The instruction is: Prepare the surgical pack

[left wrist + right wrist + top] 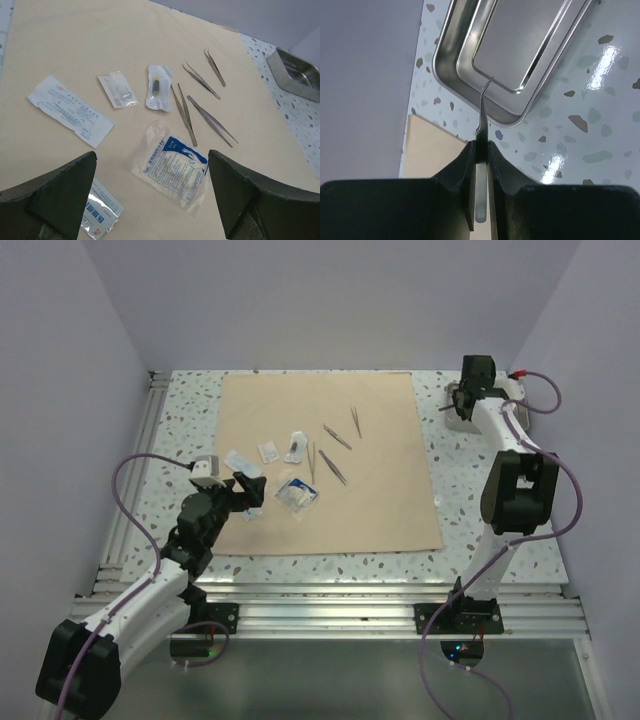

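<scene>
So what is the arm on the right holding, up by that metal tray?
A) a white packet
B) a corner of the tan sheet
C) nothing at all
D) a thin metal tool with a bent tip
D: in the right wrist view, the right gripper is shut on a thin metal tool, and the tool's hooked tip shows against the tray.

left arm (150, 590) crouches low and reaches forward, left gripper (247, 490) gaping wide, fingers (55, 195) spread apart. right arm (515, 490) stretches far out, elbow up, right gripper (481, 150) nipped tight on a thin steel tool (480, 120).
</scene>
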Robot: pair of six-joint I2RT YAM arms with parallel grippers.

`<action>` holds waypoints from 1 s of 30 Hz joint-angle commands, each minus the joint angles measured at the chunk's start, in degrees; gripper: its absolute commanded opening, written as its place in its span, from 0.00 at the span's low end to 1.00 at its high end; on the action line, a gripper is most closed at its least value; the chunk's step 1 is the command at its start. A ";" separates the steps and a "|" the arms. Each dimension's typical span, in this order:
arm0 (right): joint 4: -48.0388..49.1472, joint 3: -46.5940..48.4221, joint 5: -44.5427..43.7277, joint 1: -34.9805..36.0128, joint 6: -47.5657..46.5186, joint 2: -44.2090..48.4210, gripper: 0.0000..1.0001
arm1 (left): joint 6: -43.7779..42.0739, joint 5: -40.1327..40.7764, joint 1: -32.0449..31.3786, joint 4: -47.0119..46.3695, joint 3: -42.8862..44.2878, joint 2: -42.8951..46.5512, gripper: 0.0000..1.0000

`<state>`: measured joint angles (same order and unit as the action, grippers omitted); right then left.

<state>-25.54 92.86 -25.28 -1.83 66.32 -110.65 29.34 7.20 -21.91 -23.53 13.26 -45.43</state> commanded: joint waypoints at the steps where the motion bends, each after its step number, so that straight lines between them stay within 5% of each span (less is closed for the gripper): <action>1: 4.87 -1.45 -3.46 -1.60 13.73 -1.05 0.00 | -0.96 -0.70 -0.32 -3.45 0.28 0.61 0.96; 11: 11.37 1.98 -3.90 -4.76 24.64 -11.50 0.00 | -1.13 -0.96 -0.32 -3.89 0.10 0.08 0.96; 30: 17.19 12.25 -6.62 -7.40 26.84 -23.47 0.00 | -1.04 -1.58 -0.32 -4.68 0.19 -0.80 0.97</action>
<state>-9.89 101.56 -28.01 -8.62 91.50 -132.79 29.34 6.13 -21.91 -24.67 13.26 -46.24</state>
